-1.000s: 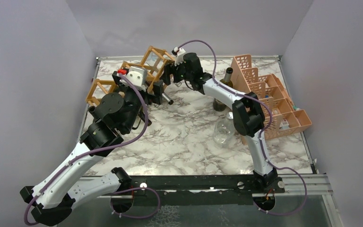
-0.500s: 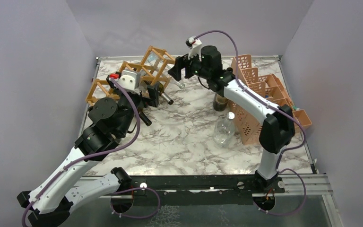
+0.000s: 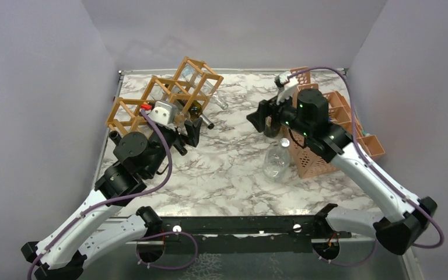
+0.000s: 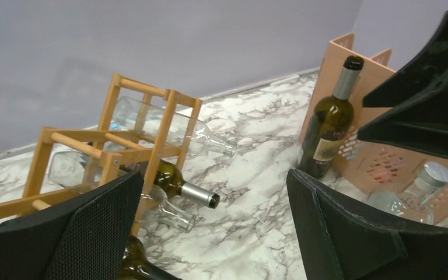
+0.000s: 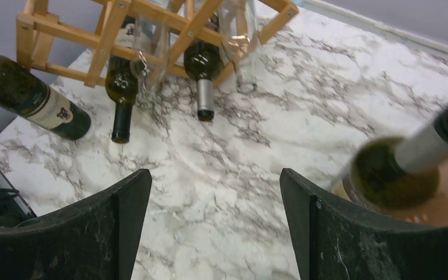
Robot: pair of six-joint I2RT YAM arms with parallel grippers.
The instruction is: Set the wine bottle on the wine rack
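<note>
The wooden wine rack stands tilted at the back left, with clear and green bottles lying in its cells. A dark green wine bottle stands upright against the pink crate; the right wrist view shows it blurred at the right. My right gripper hovers open just left of that bottle, nothing between its fingers. My left gripper is open and empty in front of the rack. Another dark bottle stands on the table by the rack's front left end.
A pink stepped crate fills the right side. A clear bottle with a silver cap stands upright in front of it. Grey walls close in the marble table on three sides.
My right arm has swung away from the rack to the right, over to the upright bottle by the crate. My left arm has pulled back a little toward the near edge.
</note>
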